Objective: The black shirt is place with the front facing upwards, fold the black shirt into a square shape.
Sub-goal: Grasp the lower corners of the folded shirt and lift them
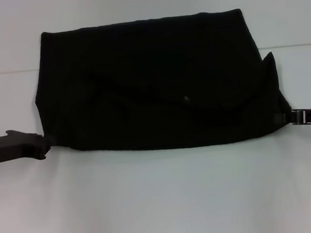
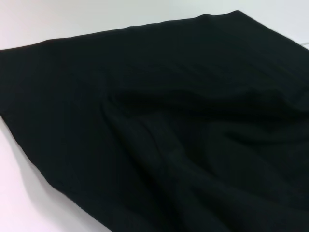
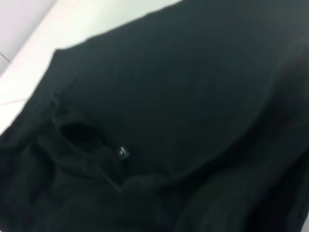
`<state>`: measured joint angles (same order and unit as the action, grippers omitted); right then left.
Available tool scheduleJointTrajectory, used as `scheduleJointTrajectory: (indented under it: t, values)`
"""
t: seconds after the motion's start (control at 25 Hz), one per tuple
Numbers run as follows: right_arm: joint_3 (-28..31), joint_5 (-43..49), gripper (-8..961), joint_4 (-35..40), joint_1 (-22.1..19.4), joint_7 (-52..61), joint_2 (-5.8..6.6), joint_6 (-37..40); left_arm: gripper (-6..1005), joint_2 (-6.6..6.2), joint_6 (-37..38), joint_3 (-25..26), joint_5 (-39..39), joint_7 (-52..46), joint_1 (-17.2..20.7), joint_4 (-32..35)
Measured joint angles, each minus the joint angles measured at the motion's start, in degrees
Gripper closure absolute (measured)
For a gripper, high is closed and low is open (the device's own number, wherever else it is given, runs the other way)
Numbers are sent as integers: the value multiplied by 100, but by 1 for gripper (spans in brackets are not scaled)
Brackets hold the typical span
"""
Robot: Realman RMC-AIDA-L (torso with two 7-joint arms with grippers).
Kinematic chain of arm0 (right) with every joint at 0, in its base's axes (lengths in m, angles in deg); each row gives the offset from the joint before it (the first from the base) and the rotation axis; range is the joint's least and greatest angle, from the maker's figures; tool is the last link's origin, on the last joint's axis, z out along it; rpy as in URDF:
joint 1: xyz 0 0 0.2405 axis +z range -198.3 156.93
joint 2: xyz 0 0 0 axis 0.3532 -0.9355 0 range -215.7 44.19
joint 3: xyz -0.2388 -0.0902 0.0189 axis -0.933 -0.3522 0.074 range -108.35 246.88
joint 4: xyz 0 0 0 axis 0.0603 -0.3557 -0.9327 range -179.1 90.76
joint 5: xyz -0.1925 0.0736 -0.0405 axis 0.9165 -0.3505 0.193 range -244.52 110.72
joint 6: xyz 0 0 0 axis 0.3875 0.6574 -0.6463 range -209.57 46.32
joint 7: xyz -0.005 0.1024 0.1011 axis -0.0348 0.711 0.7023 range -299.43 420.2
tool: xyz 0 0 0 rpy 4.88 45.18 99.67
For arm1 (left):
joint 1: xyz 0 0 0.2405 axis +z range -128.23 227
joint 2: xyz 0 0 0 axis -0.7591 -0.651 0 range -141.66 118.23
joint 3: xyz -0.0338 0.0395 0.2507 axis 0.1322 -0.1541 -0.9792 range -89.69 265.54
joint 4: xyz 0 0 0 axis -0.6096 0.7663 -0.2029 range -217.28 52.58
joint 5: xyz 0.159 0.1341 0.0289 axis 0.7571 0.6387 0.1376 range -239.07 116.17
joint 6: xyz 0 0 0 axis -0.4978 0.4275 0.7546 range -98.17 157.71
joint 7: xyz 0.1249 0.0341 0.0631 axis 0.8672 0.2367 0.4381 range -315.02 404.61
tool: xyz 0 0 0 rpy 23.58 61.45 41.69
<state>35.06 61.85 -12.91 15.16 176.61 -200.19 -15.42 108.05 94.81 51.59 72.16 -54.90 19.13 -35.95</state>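
The black shirt [image 1: 152,84] lies across the white table [image 1: 163,203], folded into a wide band, with its lettering hidden. A small neck label [image 1: 186,98] shows near its middle, and also beside the collar opening in the right wrist view [image 3: 122,151]. My left gripper [image 1: 47,141] is at the shirt's near left corner, shut on the fabric edge. My right gripper [image 1: 287,117] is at the near right corner, shut on the edge there. The near edge runs straight between them. The shirt also fills the left wrist view [image 2: 159,125].
The white table extends bare in front of the shirt and behind it. A pointed flap of fabric [image 1: 270,58] sticks up at the shirt's right side. A table seam [image 1: 4,72] runs beneath the shirt.
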Motion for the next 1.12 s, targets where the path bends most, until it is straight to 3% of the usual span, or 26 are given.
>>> scheduleJointTrajectory:
  t: [0.12, 0.44, 0.76, 0.96, 1.12]
  values:
    - [284, 0, 913, 21, -88, -259, 6, 290, 1000, -7, 249, 6, -24, -95, 95, 170]
    - [778, 1, 917, 433, -540, -844, -96, 1229, 1000, -99, 1202, 148, -34, -207, 383, 426]
    - [916, 2, 918, 730, -1045, -1471, -208, 2110, 1001, -268, 2789, 759, -51, 22, 789, 419]
    - [1090, 4, 918, 733, -1424, -2025, -210, 2768, 1001, -349, 3381, 1017, -37, 273, 993, 333]
    - [1261, 13, 918, 733, -1799, -2358, -210, 3161, 1001, -511, 3691, 1171, -37, 455, 1075, 29]
